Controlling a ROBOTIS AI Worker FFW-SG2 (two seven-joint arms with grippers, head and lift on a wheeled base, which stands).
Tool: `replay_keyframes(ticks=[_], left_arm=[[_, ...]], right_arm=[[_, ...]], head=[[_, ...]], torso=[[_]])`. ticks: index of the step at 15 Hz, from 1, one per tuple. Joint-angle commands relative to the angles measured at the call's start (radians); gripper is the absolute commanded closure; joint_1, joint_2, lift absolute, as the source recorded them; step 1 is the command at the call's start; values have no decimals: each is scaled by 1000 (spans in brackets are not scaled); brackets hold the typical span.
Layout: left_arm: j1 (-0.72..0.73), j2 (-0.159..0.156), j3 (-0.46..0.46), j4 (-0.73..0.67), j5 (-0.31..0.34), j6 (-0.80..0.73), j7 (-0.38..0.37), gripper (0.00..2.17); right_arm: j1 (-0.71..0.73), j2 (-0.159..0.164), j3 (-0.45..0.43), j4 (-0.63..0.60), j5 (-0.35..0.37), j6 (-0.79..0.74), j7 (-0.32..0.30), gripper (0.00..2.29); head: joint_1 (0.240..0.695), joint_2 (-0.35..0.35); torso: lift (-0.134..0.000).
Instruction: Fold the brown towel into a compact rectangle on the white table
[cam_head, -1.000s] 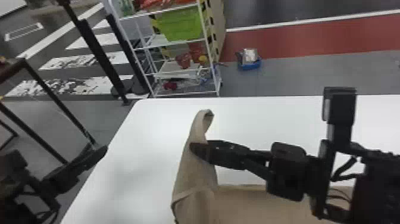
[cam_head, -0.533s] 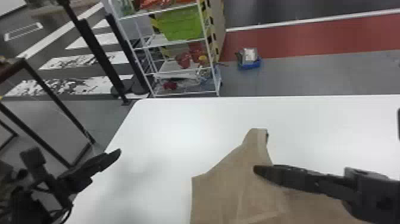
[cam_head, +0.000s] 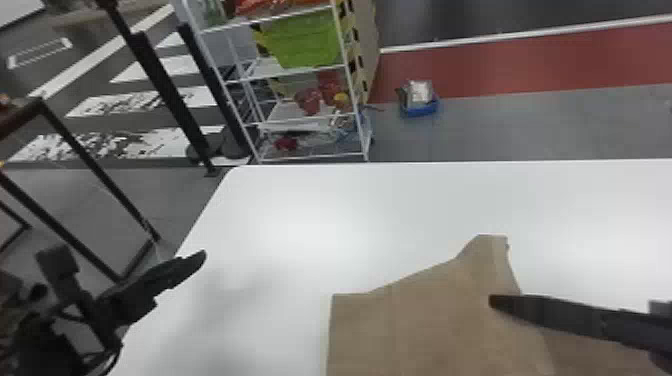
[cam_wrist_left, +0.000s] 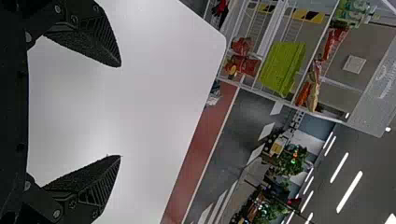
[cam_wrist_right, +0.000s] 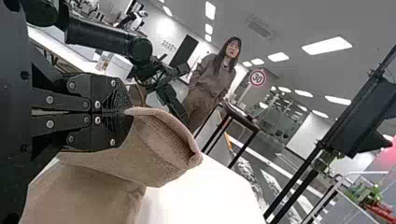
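Observation:
The brown towel lies on the white table, its upper corner raised into a narrow peak toward the far side. My right gripper is over the towel's right part. Seen from the right wrist, the right gripper is shut on the towel, whose rolled edge sticks out past the fingertips. Off at the table's left edge is my left gripper, apart from the towel. In the left wrist view the left gripper has its fingers wide apart over bare white tabletop.
Beyond the table's far left corner stands a white wire shelf with a green bin. A blue container sits on the floor behind the table. A dark-framed table is at the left.
My right gripper has moved to the right, drawing the towel's raised part along with it and leaving more table uncovered. The left gripper has shifted slightly right and nearer the table edge.

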Motion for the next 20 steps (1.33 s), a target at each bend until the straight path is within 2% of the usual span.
replay_keyframes(ticks=[1,4,6,8,11,17,20], left_arm=[[5,-1,2,-1,-3,5,-2,211],[7,-18,-9,-9,-9,5,-2,211],[7,-27,-18,-20,-25,5,-2,211],[8,-32,-21,-32,-28,8,-4,211],[22,-37,-18,-44,-28,17,-8,211],[50,-43,6,-70,-17,23,-19,211],[54,-47,14,-76,-8,26,-22,211]], right_arm=[[-5,-48,-46,24,9,12,24,1409],[-12,-80,-114,26,24,12,51,1409],[-17,-87,-154,24,22,12,76,1409],[-11,-104,-154,21,30,12,84,1409],[-12,-113,-154,35,88,12,111,1409],[32,-136,-177,43,148,12,172,1409],[75,-150,-194,43,216,12,206,1409]], head=[[695,350],[695,350],[695,350],[695,350],[695,350],[695,350],[695,350]], torso=[[-124],[-124],[-124],[-124],[-124],[-124],[-124]])
